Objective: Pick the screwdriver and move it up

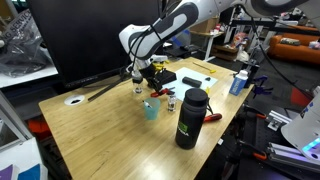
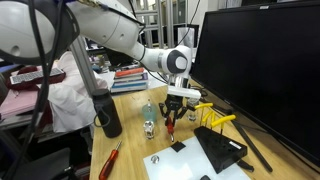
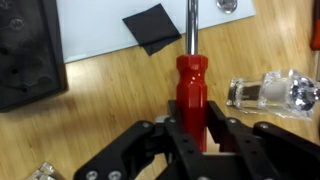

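Red-handled screwdriver [image 3: 192, 92] with steel shaft, clamped in the tool [image 3: 194, 128].

Wooden table [image 1: 100, 135] with black bottle [image 1: 190, 118] and teal cup [image 1: 151, 109]

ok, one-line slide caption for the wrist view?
Wrist view: end effector closed on the red-handled screwdriver, shaft pointing away over the wooden table, black square beyond.

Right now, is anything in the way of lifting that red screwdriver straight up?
Nothing visible does. The gripper clasps the screwdriver by its red handle, and only the robot's own arm is above it.
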Controlling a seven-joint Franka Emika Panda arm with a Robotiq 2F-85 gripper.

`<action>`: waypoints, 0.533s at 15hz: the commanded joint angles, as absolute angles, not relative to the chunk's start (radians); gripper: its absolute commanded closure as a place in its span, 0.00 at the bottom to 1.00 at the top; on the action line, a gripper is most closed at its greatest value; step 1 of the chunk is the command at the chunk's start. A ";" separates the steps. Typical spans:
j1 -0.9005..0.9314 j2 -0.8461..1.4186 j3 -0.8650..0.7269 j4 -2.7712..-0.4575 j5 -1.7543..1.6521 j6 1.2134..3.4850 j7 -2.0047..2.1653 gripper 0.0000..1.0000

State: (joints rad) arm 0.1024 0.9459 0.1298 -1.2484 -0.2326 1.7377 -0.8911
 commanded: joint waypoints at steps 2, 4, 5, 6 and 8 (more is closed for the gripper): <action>0.095 1.009 0.120 -1.115 -0.232 1.629 -0.950 0.42; 0.093 1.008 0.110 -1.095 -0.234 1.595 -0.949 0.29; 0.093 1.006 0.106 -1.085 -0.235 1.581 -0.948 0.22; 0.090 1.000 0.103 -1.082 -0.235 1.574 -0.946 0.14; 0.092 0.992 0.104 -1.105 -0.232 1.599 -0.929 0.25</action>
State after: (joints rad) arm 0.0911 0.9888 0.1037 -1.1097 -0.2325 1.6019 -0.9296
